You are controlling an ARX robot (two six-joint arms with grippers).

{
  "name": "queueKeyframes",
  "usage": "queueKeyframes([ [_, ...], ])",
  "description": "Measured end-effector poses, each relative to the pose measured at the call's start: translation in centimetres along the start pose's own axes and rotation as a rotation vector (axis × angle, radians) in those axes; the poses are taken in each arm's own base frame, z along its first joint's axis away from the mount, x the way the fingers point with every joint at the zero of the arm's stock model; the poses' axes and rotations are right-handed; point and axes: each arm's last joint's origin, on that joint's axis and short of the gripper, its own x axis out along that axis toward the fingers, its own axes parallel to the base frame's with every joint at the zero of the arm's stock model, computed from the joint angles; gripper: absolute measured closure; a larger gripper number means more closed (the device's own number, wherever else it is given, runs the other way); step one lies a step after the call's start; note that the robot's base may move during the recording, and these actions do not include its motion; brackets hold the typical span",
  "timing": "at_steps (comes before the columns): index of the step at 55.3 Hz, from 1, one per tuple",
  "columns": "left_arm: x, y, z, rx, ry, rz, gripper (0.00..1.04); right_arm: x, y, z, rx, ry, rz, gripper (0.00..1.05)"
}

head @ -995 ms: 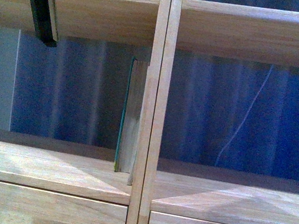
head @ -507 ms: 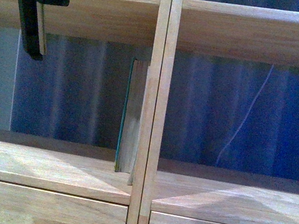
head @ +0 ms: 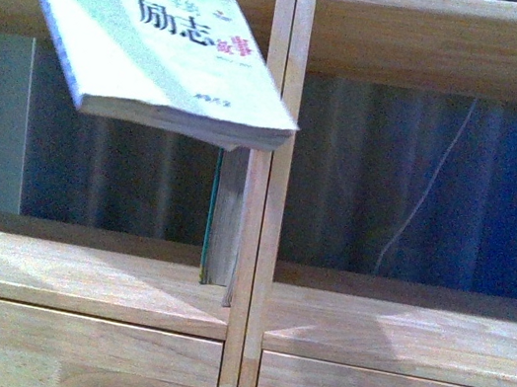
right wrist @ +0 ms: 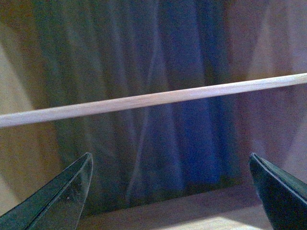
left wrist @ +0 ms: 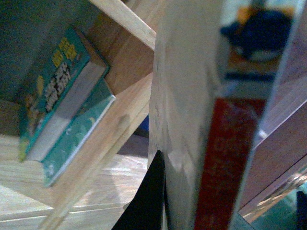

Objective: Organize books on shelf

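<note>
Up top-left in the front view, paperback (head: pixel 156 35) hangs tilted, low corner at the shelf (head: pixel 240 331) divider, right above the teal book (head: pixel 224 218), which stands upright against it. Free slot lies below-left. Holder out of frame.
Left wrist: left gripper (left wrist: pixel 192 211) looks clamped on paperback, one finger (left wrist: pixel 149 201) showing, other hidden.
Right wrist: right gripper (right wrist: pixel 170 160) spread wide, empty, so left arm's move.

So the light-wood shelf (head: pixel 443 56) has a centre divider (head: pixel 238 350) and drawer fronts (head: pixel 60 354) under the board. Ahead of the left gripper (left wrist: pixel 206 182), a thick teal book (left wrist: pixel 60 91) stands upright on that board. A thinner teal book (left wrist: pixel 79 141) sits between it and the divider, touching both. Straight ahead of the right gripper (right wrist: pixel 170 158) there's just a shelf board edge (right wrist: pixel 144 100).
</note>
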Motion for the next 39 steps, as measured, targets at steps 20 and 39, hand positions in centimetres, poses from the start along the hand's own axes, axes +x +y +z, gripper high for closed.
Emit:
queueKeyframes([
  [20, -4.9, -2.4, 0.9, 0.509, -0.001, 0.038, 0.98, -2.2, -3.1, -3.0, -0.029, 0.073, -0.106, 0.07],
  [39, -8.9, -1.5, -1.2, 0.738, 0.000, 0.122, 0.98, -4.0, -4.4, -5.4, 0.029, 0.180, -0.207, 0.07],
])
